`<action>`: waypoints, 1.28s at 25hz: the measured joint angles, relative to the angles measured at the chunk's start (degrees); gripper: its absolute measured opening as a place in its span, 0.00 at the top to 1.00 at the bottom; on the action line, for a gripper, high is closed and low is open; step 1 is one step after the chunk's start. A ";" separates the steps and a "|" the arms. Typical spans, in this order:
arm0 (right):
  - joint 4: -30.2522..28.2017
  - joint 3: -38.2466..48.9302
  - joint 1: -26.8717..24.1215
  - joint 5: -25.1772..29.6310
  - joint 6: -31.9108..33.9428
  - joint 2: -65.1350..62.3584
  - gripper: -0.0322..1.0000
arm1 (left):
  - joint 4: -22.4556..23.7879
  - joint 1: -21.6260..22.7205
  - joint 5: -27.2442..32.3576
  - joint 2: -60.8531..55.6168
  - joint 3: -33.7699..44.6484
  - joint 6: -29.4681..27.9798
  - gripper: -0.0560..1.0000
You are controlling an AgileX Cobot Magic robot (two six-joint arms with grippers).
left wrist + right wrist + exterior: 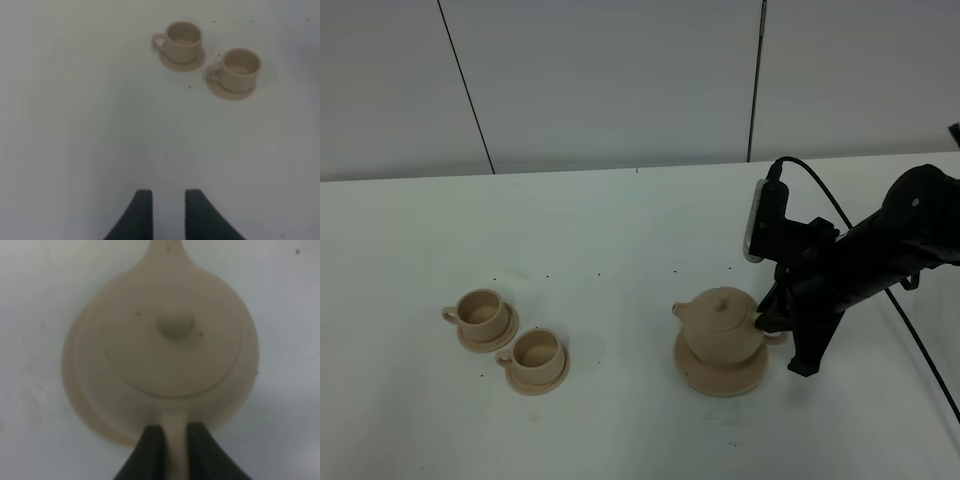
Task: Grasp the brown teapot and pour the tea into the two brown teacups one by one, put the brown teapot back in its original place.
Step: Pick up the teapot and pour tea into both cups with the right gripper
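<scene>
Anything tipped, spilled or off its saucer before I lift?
Nothing stands out. The brown teapot sits upright, lid on, on its saucer; the left teacup and the right teacup stand upright on theirs. No spill shows.
</scene>
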 joint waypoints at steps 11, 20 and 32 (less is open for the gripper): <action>1.36 0.00 0.00 1.42 4.13 -1.73 0.87 | 0.00 0.00 0.00 0.00 0.00 0.00 0.73; 0.77 -0.88 1.88 2.41 6.79 -1.73 0.87 | 0.00 0.00 0.00 0.00 0.00 0.00 0.73; -8.27 -11.36 6.76 7.59 17.04 -1.59 0.87 | 0.00 0.00 0.00 0.00 0.00 0.00 0.73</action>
